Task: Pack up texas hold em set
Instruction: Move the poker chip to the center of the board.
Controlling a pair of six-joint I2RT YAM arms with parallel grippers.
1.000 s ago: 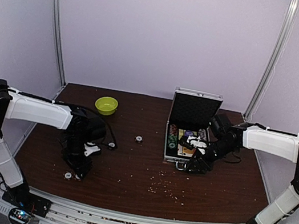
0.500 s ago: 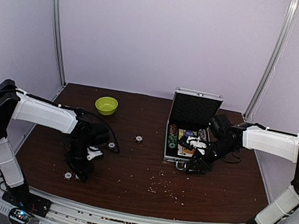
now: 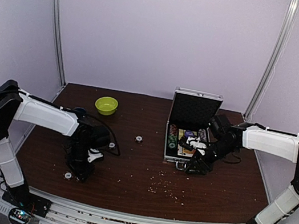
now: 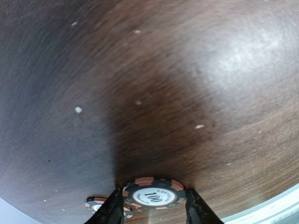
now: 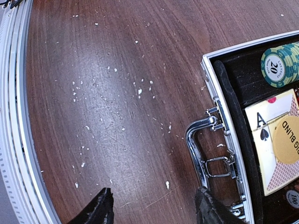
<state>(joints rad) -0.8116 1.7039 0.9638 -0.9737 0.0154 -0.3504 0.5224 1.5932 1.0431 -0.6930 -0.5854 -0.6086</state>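
The silver briefcase (image 3: 168, 144) stands open at the right, lid up, with green chips, cards and buttons inside. In the right wrist view its handle (image 5: 196, 151), a green 20 chip stack (image 5: 281, 65), an ace card (image 5: 261, 128) and a yellow blind button (image 5: 288, 140) show. My right gripper (image 3: 195, 165) is open and empty, low over the table just in front of the handle. My left gripper (image 3: 79, 173) is down at the table, its fingers closed on the edges of a dark 100 poker chip (image 4: 154, 192). A second chip (image 4: 96, 204) lies just beside it (image 3: 67, 176).
Two more loose chips lie mid-table (image 3: 139, 139) and near the left arm (image 3: 111, 145). A lime-green bowl (image 3: 106, 105) sits at the back left. White crumbs (image 3: 163, 184) are scattered on the wood in front of the case. The table's metal front rail (image 5: 14, 116) is close to the left gripper.
My left arm has shifted slightly right and settled over one of the two front-left chips, which is now hidden under it from above. The right arm has not moved.
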